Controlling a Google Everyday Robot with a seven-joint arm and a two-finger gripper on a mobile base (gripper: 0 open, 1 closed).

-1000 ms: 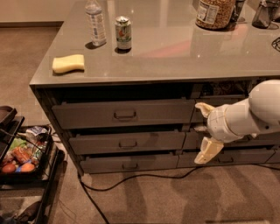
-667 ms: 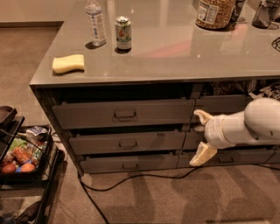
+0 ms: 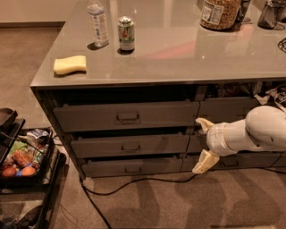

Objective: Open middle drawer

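Observation:
The middle drawer (image 3: 129, 146) is a dark-grey front with a small loop handle (image 3: 130, 146), under the counter's left half, between a taller drawer above and a slimmer one below. It stands slightly out from the cabinet, as do its neighbours. My gripper (image 3: 202, 145) is on a white arm coming in from the right. It hangs in front of the right-hand drawer column, to the right of the middle drawer's edge and well away from the handle. Its two cream fingers (image 3: 204, 162) are spread apart, one high and one low, with nothing between them.
On the grey countertop (image 3: 178, 53) are a yellow sponge (image 3: 69, 65), a water bottle (image 3: 98, 22), a can (image 3: 126, 33) and a jar (image 3: 217, 13). A black cable (image 3: 134, 182) runs across the floor below the drawers. A black cart (image 3: 22, 156) with food stands at left.
The arm and gripper have shifted slightly left and lower, toward the drawer fronts. The drawers have not moved.

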